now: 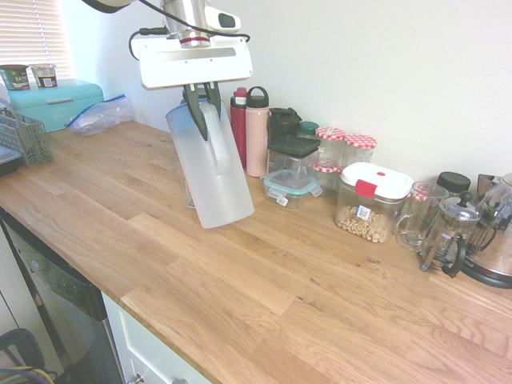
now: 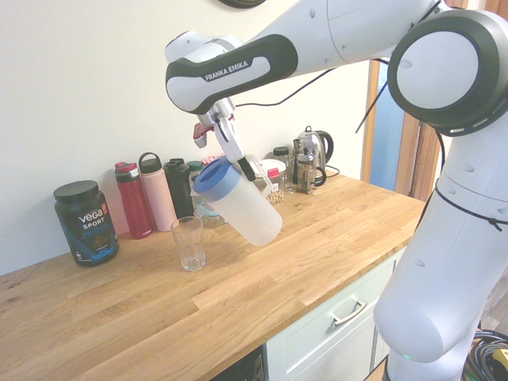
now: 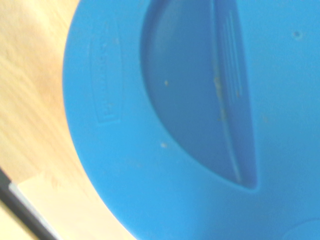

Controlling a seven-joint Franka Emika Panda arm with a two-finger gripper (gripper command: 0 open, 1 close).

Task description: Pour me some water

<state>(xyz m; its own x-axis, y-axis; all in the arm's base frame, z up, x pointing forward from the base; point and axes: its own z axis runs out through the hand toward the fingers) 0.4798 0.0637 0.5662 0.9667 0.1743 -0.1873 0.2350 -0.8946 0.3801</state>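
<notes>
The end effector point(image 1: 202, 108) grips the handle of a tall frosted plastic jug point(image 1: 210, 172) with a blue lid point(image 2: 216, 178), holding it tilted above the wooden bench point(image 1: 264, 296). No water shows inside it. Its lidded end leans towards a clear drinking glass point(image 2: 188, 243) standing just beside.

The white arm reaches in from above, its forearm running level and the wrist bent down. The gripper point(image 1: 202, 102) point(image 2: 240, 163) hangs tilted, with its white flange plate above the dark fingers point(image 1: 194, 108). The fingers are closed around the handle of the frosted jug point(image 1: 210, 172) point(image 2: 240, 204) (held tipped, clear of the counter), gripping near its top.
</notes>
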